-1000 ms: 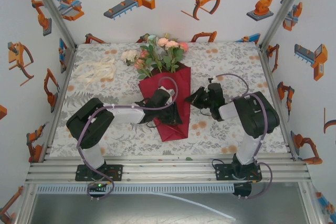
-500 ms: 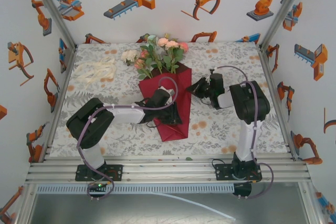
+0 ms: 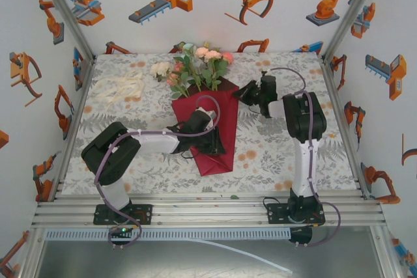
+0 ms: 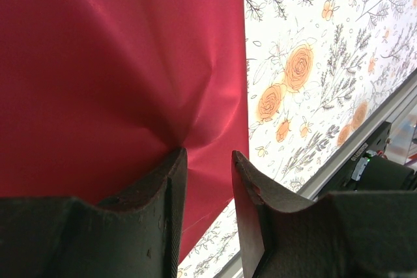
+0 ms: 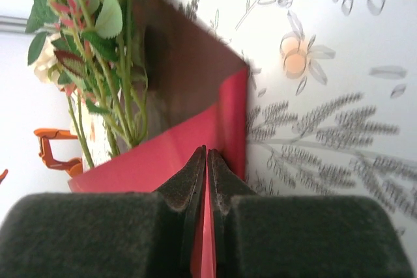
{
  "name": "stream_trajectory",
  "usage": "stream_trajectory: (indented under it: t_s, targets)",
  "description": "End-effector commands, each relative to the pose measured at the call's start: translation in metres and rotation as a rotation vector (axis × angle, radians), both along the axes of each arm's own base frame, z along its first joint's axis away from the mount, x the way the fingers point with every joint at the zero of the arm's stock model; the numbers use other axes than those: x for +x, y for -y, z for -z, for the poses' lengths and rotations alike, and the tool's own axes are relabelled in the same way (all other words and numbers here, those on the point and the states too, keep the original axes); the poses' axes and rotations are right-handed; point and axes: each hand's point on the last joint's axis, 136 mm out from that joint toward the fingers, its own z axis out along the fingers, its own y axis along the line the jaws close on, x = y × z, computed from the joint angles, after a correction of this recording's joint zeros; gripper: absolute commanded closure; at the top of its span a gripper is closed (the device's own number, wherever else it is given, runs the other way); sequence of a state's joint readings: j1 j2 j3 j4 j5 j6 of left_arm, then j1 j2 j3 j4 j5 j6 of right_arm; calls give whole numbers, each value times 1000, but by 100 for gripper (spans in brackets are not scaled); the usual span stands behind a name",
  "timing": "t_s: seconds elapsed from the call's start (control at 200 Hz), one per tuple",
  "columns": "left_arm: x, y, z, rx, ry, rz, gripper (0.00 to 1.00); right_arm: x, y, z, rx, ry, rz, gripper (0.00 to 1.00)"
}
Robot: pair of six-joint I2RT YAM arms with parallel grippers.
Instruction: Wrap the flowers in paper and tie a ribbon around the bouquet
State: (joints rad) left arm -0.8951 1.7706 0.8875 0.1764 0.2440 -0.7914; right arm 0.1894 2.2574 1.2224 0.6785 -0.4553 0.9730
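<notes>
From above: the left arm lies low, elbow out, forearm reaching right, with the left tool (image 3: 212, 142) down on the lower half of the paper (image 3: 218, 105). The right arm stands tall and leans forward, its right tool (image 3: 240, 91) at the paper's upper right edge. One bunch of flowers (image 3: 195, 66) sits in the paper's top. One ribbon (image 3: 120, 87) lies well apart near the left edge of the table (image 3: 280, 154), with bare table to the right.

Left wrist: jaws apart, nothing between them. One fingertip (image 4: 172, 167) presses a crease into the paper, whose right edge runs just beside.

Right wrist: jaws pinched tight on the paper's thin edge, stems just left.
</notes>
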Motion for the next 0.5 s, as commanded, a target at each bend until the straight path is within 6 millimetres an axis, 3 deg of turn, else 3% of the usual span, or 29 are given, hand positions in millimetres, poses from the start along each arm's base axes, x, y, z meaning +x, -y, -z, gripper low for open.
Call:
stream_trajectory:
  t_s: [0.0, 0.11, 0.21, 0.33, 0.496]
  targets:
    - [-10, -22, 20, 97, -38, -8, 63, 13, 15, 12, -12, -60, 35, 88]
    - [-9, -21, 17, 90, -34, -9, 63, 23, 13, -17, -42, -46, -15, 88]
    - [-8, -20, 16, 84, -34, -15, 63, 9, 12, -60, -118, -3, -83, 87]
    - [-7, -17, 17, 73, -36, -20, 63, -43, 9, -88, -113, 32, -123, 87]
    - [-3, -17, 17, 82, -25, -27, 63, -137, -9, -71, -94, -6, -183, 100]
